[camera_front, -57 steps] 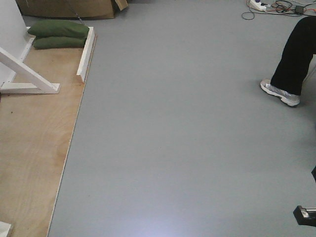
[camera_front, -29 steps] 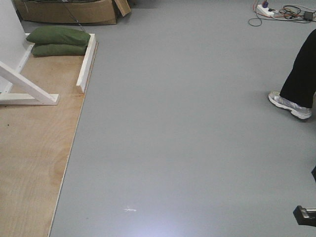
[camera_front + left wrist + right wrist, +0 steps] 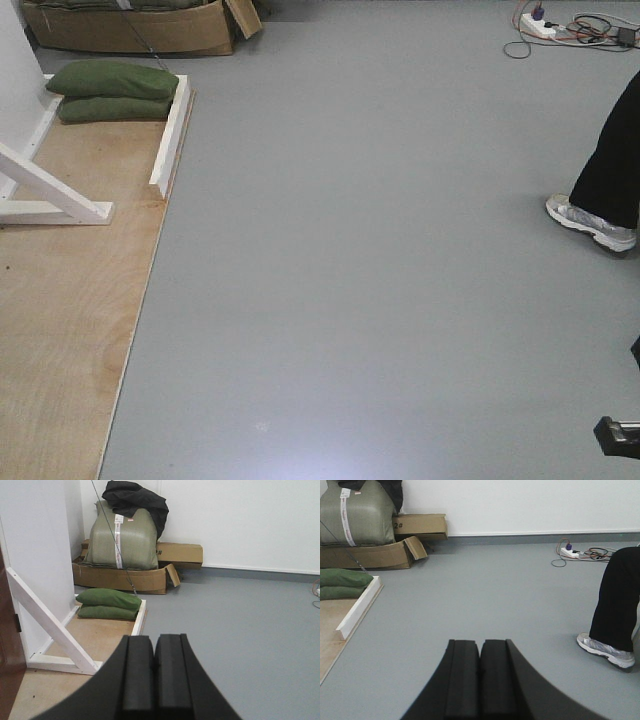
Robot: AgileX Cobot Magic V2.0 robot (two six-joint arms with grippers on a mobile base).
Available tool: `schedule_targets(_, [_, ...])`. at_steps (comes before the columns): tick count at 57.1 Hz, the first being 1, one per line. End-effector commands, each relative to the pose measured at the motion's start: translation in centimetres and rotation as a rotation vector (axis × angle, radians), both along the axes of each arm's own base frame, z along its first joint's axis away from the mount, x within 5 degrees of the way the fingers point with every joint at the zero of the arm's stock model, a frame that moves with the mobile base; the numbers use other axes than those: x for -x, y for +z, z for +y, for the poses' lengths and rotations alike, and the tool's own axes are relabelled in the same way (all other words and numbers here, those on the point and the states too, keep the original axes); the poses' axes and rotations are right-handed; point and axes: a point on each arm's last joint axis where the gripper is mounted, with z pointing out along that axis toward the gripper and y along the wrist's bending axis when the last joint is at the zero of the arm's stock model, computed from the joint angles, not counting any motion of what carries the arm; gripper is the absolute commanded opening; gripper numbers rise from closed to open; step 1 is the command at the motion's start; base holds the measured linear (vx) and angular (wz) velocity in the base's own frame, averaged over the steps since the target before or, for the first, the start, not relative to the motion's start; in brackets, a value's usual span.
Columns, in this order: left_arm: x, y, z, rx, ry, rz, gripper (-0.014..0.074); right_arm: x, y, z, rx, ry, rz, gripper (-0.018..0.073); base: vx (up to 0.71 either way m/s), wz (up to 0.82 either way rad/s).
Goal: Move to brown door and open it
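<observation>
On your front view, the whole floor scene has slid down the frame. The green sandbags point(image 3: 112, 90), the white brace point(image 3: 55, 195) and the power strip point(image 3: 538, 24) all sit lower, and more of the cardboard box point(image 3: 130, 28) shows along the top edge. The person's shoe point(image 3: 592, 222) has shifted down and rightward, and the black trouser leg point(image 3: 615, 160) is now cut by the right edge. The white corner you had at the bottom left of the plywood point(image 3: 60, 330) is gone from view

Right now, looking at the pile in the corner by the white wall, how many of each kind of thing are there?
Green sandbags: 2
Cardboard boxes: 2
Olive sack: 1
Black garment: 1
Total: 6
</observation>
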Motion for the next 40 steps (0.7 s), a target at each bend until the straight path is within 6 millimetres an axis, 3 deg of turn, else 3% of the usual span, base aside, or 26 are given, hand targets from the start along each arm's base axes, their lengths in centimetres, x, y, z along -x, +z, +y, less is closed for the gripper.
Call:
schedule_targets(1, [0.18, 1.34, 0.11, -0.002, 0.014, -0.106, -0.0003, -0.08, 0.6, -0.08, 0.007, -0.009, -0.088, 0.0, 0.05, -0.02])
schedule_targets(40, [0.18, 1.34, 0.11, -0.002, 0.014, -0.106, -0.0003, -0.08, 0.6, -0.08, 0.007, -0.009, -0.088, 0.0, 0.01, 0.0])
